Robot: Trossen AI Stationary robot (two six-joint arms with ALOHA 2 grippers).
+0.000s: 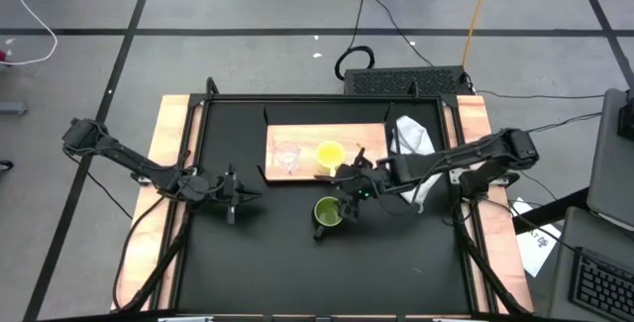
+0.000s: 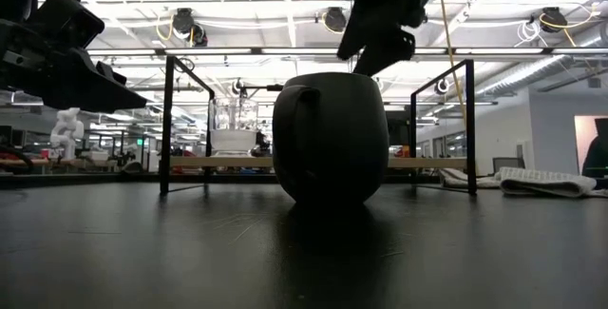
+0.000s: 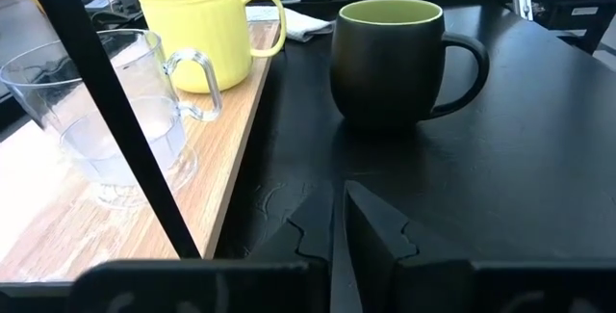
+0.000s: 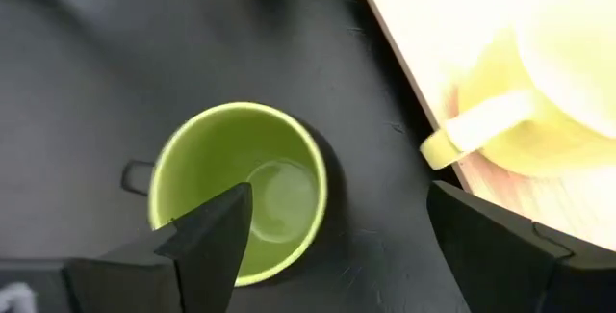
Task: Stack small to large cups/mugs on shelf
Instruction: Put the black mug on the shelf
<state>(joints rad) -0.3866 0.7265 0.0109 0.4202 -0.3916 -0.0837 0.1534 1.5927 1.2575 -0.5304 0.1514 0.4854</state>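
The dark olive-green mug [image 1: 328, 213] [image 2: 328, 138] stands upright on the black table, near the wooden board's [image 1: 369, 139] near edge. On that board stand the yellow mug [image 1: 330, 154] [image 3: 197, 24] and the clear glass cup [image 1: 287, 159] [image 3: 106, 111], side by side. My right gripper [image 1: 347, 195] [image 4: 337, 226] is open and hovers just above the green mug [image 4: 241, 193], one finger over its mouth, the other toward the yellow mug [image 4: 539, 111]. My left gripper [image 1: 256, 198] [image 3: 342, 226] is shut, low over the table left of the green mug [image 3: 390, 58].
A crumpled white cloth [image 1: 411, 139] [image 2: 537, 183] lies at the board's right end, under my right arm. Black frame posts [image 2: 167, 124] stand at the table's corners. Pale wooden rails [image 1: 163, 163] run along both table sides. Bare black tabletop [image 1: 327, 272] stretches toward the near edge.
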